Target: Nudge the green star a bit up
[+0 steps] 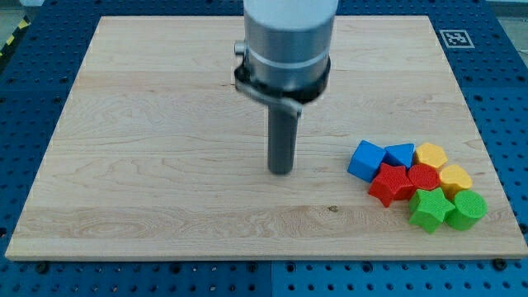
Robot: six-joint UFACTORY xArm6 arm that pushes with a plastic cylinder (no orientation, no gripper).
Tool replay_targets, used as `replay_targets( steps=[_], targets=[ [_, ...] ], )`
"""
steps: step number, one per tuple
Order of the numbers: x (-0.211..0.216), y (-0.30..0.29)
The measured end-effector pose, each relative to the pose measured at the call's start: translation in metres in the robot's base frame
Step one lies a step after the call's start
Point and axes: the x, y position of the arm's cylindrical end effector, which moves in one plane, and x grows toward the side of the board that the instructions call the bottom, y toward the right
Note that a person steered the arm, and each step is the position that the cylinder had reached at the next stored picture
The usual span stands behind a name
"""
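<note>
The green star (pixel 429 209) lies near the view's bottom right, in a tight cluster of blocks. It touches a green cylinder (pixel 467 209) on its right and a red block (pixel 424 177) above it. My tip (pixel 281 171) rests on the wooden board (pixel 148 124) near its middle, well to the left of the cluster and a little higher than the star.
The cluster also holds a blue cube (pixel 366 159), a smaller blue block (pixel 400 154), a red star (pixel 392 183), a yellow block (pixel 431 154) and a second yellow block (pixel 454 176). The board's right edge runs close past the cluster.
</note>
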Motion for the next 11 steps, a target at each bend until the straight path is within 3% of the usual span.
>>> replay_targets(
  steps=[1,2,5,6,7,11],
  targets=[
    [0.065,0.029],
    [0.085,0.054],
    [0.085,0.074],
    [0.085,0.094],
    [0.085,0.160],
    [0.085,0.211]
  ],
)
